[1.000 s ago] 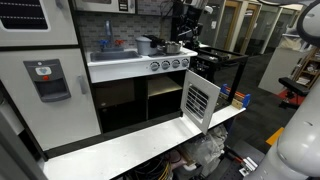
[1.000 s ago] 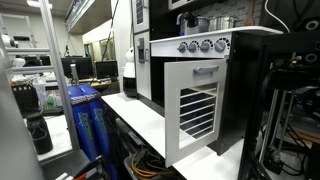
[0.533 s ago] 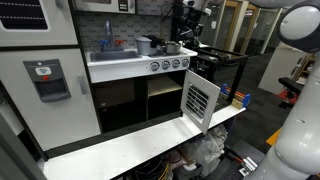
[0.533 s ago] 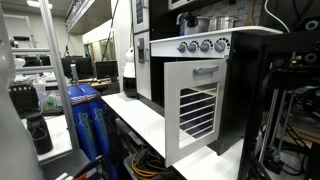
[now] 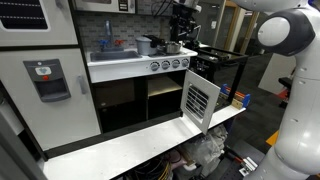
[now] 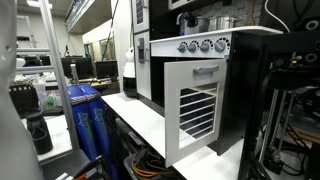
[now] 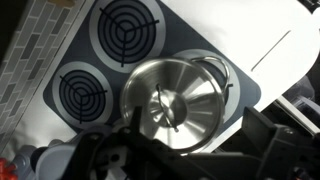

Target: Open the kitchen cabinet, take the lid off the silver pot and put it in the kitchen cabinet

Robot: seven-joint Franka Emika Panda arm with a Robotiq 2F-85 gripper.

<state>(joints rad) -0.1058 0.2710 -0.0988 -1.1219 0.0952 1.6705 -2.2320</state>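
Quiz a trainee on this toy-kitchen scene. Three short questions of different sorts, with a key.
1. True or false: the cabinet door stands open.
2. Fill in: in the wrist view, ___ burners show with nothing on them.
3. The lid is: A) on the pot; B) on a bare burner; C) hanging on the cabinet door.

Key: 1 true; 2 two; 3 A.
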